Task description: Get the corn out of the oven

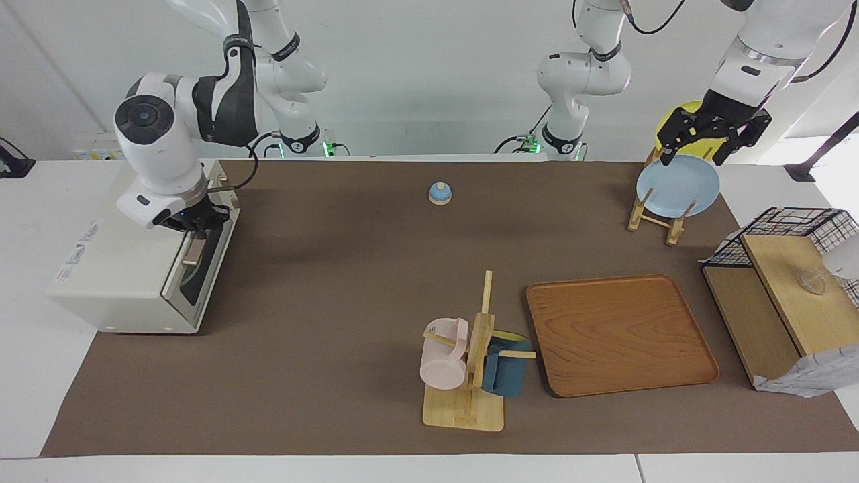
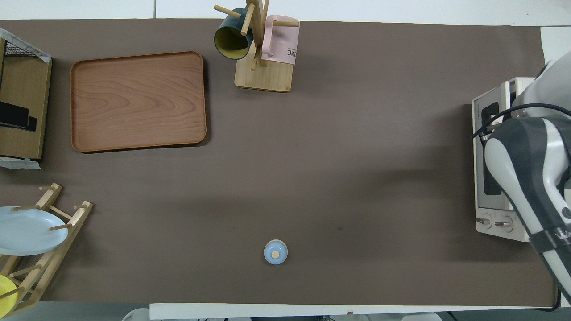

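Observation:
The cream-white oven [image 1: 121, 268] stands at the right arm's end of the table, its dark glass door facing the table's middle; it also shows in the overhead view [image 2: 495, 93]. The door looks closed or nearly closed. My right gripper [image 1: 194, 231] is down at the top edge of the door, right at the bronze-brown handle [image 1: 194, 253]. In the overhead view the right arm covers it. The corn is hidden. My left gripper [image 1: 694, 157] is open and empty, raised over the plate rack.
A plate rack [image 1: 661, 218] holds a blue plate [image 1: 678, 188] and a yellow plate [image 1: 678, 113]. A wooden tray [image 1: 621, 333], a mug tree with two mugs [image 1: 470, 362], a small blue dome [image 1: 439, 194] and a wire basket with boards [image 1: 785, 225] stand on the brown mat.

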Controlling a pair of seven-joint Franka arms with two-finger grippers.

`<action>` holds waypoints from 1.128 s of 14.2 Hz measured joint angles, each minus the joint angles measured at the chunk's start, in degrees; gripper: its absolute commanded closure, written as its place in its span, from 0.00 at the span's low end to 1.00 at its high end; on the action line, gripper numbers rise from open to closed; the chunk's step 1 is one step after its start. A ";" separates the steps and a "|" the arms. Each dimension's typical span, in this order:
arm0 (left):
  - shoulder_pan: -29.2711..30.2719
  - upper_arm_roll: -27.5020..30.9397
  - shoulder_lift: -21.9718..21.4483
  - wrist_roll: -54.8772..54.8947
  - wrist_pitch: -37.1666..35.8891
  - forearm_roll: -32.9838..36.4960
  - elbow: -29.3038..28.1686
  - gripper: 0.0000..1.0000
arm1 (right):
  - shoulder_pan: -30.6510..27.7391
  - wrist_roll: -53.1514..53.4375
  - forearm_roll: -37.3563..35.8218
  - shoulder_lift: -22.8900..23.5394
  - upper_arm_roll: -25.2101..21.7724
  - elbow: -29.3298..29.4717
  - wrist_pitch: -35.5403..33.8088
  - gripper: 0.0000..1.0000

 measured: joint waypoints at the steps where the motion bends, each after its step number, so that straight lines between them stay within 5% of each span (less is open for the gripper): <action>1: 0.00 0.00 0.00 0.00 0.00 0.00 0.00 0.00 | 1.52 1.68 0.09 0.66 0.13 -0.31 1.04 1.00; 10: 0.00 0.00 0.00 0.00 0.00 0.00 0.00 0.00 | 5.62 6.62 5.20 13.53 1.38 -1.61 16.27 1.00; 16: 0.00 0.00 0.00 0.00 0.00 0.00 0.00 0.00 | 6.60 9.67 10.78 15.50 1.07 -1.02 19.23 0.96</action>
